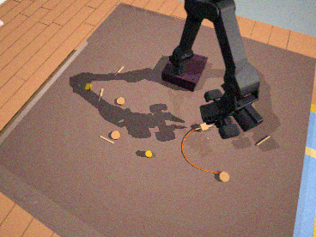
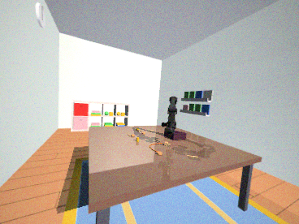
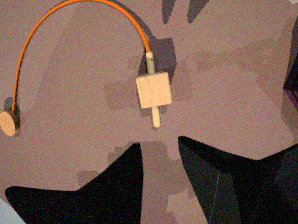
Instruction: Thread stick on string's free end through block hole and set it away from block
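The small pale wooden block (image 3: 153,91) (image 1: 205,126) lies on the brown table. The thin stick (image 3: 154,120) passes through its hole and sticks out on the side facing my fingers. On the far side the orange string (image 3: 80,2) (image 1: 187,155) leaves the block and curves round to the round wooden button (image 3: 8,123) (image 1: 223,176). My gripper (image 3: 160,145) (image 1: 216,124) hovers low just behind the stick's free end. Its fingers stand partly apart with nothing between them; the stick tip lies just in front of the gap.
The arm stands on a dark purple base (image 1: 185,71). Loose sticks (image 1: 106,139) (image 1: 101,94) (image 1: 119,70) (image 1: 263,140), two wooden discs (image 1: 115,134) (image 1: 120,100) and two small yellow pieces (image 1: 148,153) (image 1: 88,87) lie scattered on the table.
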You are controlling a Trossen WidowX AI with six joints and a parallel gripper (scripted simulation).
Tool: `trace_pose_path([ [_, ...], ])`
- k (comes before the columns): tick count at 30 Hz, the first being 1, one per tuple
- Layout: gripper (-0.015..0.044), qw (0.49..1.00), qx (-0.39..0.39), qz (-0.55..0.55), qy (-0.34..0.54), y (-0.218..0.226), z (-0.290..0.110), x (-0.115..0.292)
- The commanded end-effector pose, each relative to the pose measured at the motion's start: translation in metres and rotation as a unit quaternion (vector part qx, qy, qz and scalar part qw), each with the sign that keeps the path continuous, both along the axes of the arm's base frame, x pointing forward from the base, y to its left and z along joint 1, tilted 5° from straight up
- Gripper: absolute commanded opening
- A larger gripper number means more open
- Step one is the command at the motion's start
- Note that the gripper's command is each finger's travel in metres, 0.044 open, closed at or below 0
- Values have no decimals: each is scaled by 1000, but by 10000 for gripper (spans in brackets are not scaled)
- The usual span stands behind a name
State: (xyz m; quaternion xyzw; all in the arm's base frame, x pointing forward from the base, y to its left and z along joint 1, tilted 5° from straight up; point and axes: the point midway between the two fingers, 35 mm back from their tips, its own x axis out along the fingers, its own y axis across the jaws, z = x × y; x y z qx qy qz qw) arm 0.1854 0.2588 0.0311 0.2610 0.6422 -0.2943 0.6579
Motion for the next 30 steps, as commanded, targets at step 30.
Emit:
trace_pose_path([
  [30, 123, 1000, -4, -2, 5, -5, -58, -2],
])
